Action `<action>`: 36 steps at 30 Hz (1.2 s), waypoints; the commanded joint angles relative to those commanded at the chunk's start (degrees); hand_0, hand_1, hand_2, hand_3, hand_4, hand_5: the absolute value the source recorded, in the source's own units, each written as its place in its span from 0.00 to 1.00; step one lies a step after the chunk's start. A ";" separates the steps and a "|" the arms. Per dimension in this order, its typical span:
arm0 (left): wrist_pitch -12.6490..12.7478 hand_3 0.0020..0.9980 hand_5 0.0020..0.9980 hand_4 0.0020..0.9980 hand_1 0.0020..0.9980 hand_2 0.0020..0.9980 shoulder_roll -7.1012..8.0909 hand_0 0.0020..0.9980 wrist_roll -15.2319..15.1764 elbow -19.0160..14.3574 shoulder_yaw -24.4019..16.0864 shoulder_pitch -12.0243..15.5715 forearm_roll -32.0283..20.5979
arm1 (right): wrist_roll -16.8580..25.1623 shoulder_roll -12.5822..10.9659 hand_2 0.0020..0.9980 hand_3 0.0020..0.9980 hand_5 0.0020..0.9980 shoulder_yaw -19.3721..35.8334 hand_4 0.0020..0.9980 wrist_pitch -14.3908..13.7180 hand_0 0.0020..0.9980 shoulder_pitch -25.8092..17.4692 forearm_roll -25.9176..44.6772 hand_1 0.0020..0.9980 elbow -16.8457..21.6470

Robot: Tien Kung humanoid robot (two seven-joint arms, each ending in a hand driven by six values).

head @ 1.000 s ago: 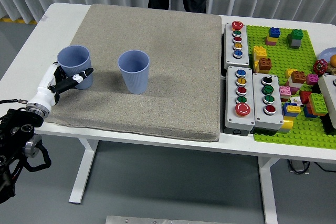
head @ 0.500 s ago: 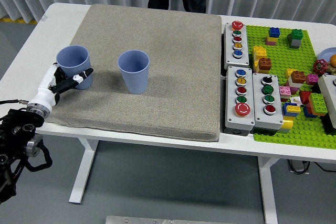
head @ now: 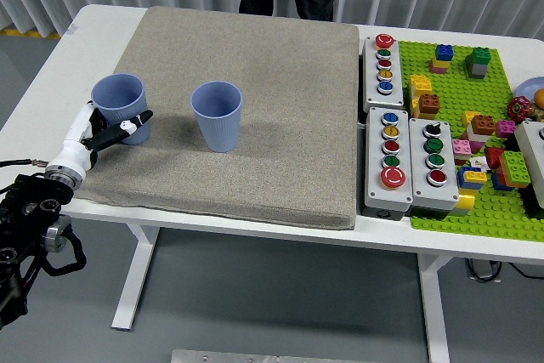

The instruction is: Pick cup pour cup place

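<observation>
Gripping noted: left hand (head: 100,133), fingers (head: 134,121) curled around left blue cup (head: 121,106) for lifting; second blue cup (head: 217,115) stood well beyond fingertips, presumably to be poured into.

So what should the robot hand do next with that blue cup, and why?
Probably close the left hand snugly and lift the left cup. Its fingers already sit against the cup's lower side, the cup stands upright on the mat, and the other cup waits beside it.

Legible text, labels, brands, numbers, signs: none. Push-button boxes (head: 399,153) at right of frame carry coloured buttons only; any markings are too small to read.
</observation>
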 joint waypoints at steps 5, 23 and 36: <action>0.76 1.00 0.32 0.98 0.78 0.92 -0.11 0.81 -0.27 -0.11 0.22 -0.07 0.12 | 0.03 -0.01 0.74 0.70 0.29 0.01 0.32 0.00 0.72 0.05 0.05 0.69 0.00; 9.00 0.51 0.24 0.92 0.50 0.51 -1.74 0.56 -2.35 -0.81 2.11 0.70 -0.23 | -0.07 -0.02 0.74 0.70 0.29 0.15 0.33 0.10 0.72 0.36 -0.07 0.69 0.00; 13.28 0.50 0.19 0.88 0.48 0.50 -2.07 0.49 -4.00 -3.06 1.81 1.57 -2.22 | -0.12 -0.01 0.74 0.70 0.29 0.21 0.32 0.12 0.72 0.43 -0.06 0.69 0.00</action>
